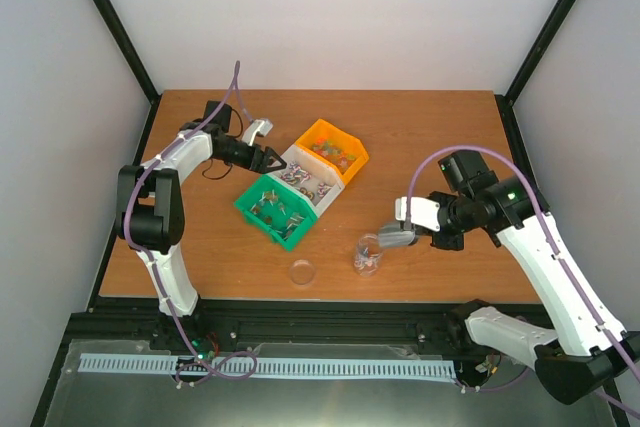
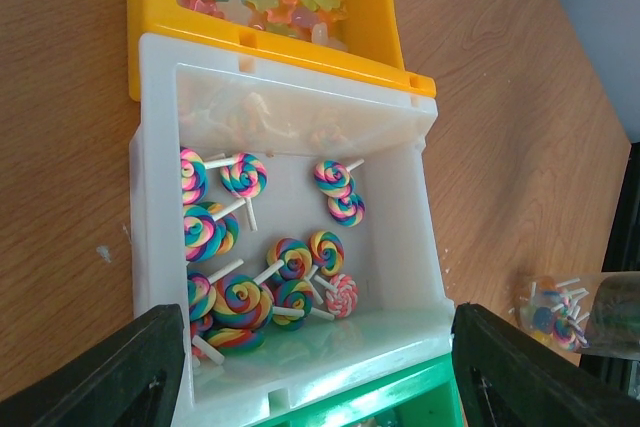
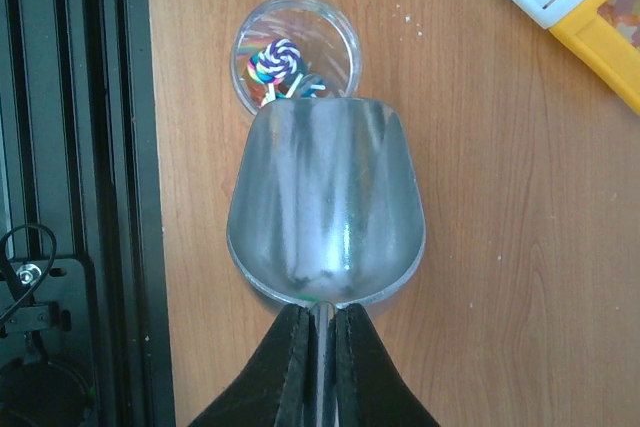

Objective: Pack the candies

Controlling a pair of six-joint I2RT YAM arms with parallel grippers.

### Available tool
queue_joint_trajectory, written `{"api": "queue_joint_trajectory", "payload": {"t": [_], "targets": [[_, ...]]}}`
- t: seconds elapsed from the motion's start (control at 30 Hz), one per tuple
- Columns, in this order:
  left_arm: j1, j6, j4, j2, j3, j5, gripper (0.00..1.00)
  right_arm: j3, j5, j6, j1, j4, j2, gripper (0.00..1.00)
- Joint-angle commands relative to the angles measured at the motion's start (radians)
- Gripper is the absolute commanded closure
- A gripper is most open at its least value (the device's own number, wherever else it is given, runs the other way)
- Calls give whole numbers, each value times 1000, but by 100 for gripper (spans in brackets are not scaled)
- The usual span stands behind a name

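Clamped on the scoop (image 3: 325, 197) was my right gripper (image 3: 315, 315), scoop lip over the near jar (image 3: 350, 37) holding a few candies (image 3: 275, 59); my left gripper (image 2: 320, 377) hung apart above the white bin (image 2: 300, 107). Risk: lip snagging the rim would topple it

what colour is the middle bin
The middle bin is white; the left wrist view shows it best.

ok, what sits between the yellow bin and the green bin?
The white bin, holding swirl lollipops, pressed against both. Shows in the left wrist and top views.
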Motion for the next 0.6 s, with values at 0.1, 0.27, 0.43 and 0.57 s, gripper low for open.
{"api": "queue_joint_trajectory", "payload": {"t": [0.1, 0.27, 0.43, 0.57], "targets": [[7, 14, 12, 18, -2, 15, 25, 114, 2, 83, 12, 10, 35, 97], [7, 15, 8, 14, -4, 4, 25, 152, -49, 258, 12, 143, 93, 97], [7, 17, 5, 3, -14, -22, 25, 194, -46, 457, 37, 277, 199, 97], [7, 19, 9, -5, -26, -48, 25, 204, -3, 557, 113, 359, 280, 97]]}}
